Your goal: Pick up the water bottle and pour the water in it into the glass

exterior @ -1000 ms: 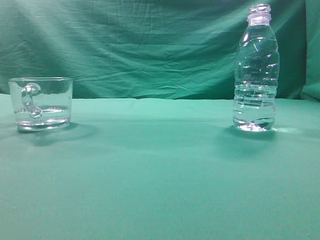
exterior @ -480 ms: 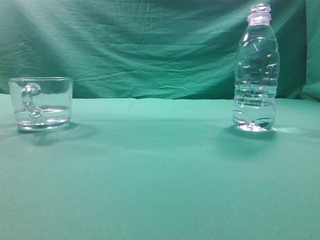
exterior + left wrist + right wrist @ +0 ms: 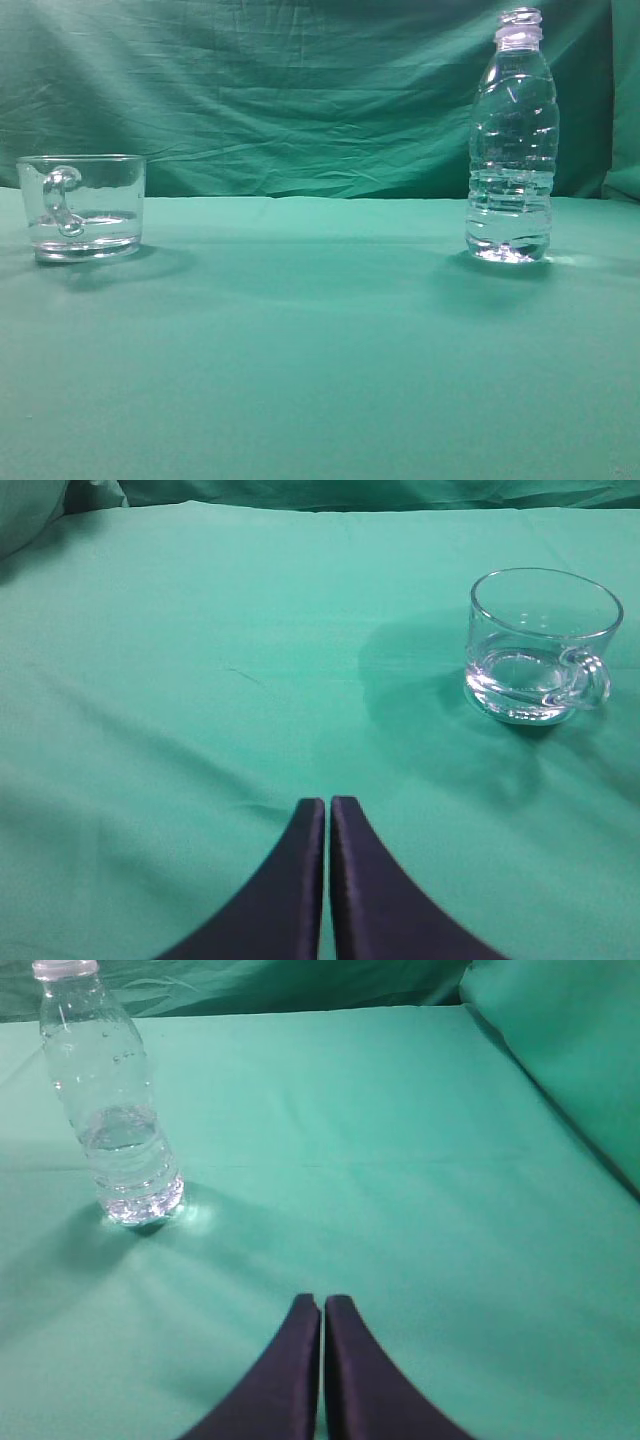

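The water bottle (image 3: pixel 510 140) stands upright, uncapped, at the right of the green table; it also shows in the right wrist view (image 3: pixel 110 1100), far left. The water (image 3: pixel 508 210) fills about its lower third. The glass (image 3: pixel 82 206), a clear mug with a curved handle, stands at the left with a little water in it; it also shows in the left wrist view (image 3: pixel 540 645). My left gripper (image 3: pixel 327 805) is shut and empty, well short of the glass. My right gripper (image 3: pixel 321 1303) is shut and empty, well short of the bottle. Neither gripper shows in the exterior view.
A green cloth (image 3: pixel 320 340) covers the table and hangs as a wrinkled backdrop (image 3: pixel 300 90) behind it. A fold of cloth rises at the right edge (image 3: pixel 560 1050) in the right wrist view.
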Available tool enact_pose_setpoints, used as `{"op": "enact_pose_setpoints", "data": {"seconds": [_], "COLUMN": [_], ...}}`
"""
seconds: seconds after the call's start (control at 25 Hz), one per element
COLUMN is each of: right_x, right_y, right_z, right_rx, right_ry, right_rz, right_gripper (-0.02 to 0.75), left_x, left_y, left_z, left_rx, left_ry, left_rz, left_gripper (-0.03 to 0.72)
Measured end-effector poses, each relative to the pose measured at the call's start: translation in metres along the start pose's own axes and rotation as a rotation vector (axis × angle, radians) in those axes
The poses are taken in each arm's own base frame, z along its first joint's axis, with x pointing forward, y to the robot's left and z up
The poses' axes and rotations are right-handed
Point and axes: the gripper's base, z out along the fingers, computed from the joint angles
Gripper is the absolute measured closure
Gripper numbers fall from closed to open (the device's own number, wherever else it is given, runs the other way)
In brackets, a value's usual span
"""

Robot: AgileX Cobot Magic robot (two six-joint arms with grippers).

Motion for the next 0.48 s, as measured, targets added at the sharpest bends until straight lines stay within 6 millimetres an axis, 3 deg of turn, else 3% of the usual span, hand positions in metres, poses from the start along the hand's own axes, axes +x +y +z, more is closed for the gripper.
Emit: {"op": "enact_pose_setpoints", "data": {"seconds": [0.48], "right_x": [0.0000], "right_y": [0.0000], "right_z": [0.0000], "right_rx": [0.000], "right_ry": [0.000], "right_rz": [0.000], "right_gripper": [0.738], "left_x": [0.0000], "left_y": [0.0000], "left_z": [0.0000], "left_rx": [0.000], "left_ry": [0.000], "left_rz": [0.000], "left_gripper": [0.688]}}
